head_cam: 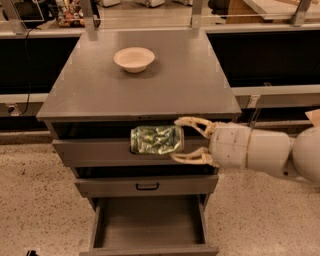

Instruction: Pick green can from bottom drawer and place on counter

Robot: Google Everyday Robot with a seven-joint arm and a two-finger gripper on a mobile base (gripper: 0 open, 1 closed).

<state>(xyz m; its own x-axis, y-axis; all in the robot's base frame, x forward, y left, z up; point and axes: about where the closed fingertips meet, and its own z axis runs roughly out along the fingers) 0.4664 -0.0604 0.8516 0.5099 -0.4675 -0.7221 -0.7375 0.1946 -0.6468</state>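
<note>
My gripper (176, 140) reaches in from the right on a white arm and is shut on the green can (156, 139). The can lies on its side in the air, in front of the top drawer's face and just below the front edge of the counter (165, 87). The bottom drawer (150, 222) stands pulled out beneath it, its grey floor bare. One cream finger (192, 122) runs above the can's right end, the other below it.
A cream bowl (134, 59) sits on the counter toward the back left. The two upper drawers, one with a black handle (147, 187) showing, stand slightly ajar. Metal posts (89, 12) rise behind the counter. Speckled floor surrounds the cabinet.
</note>
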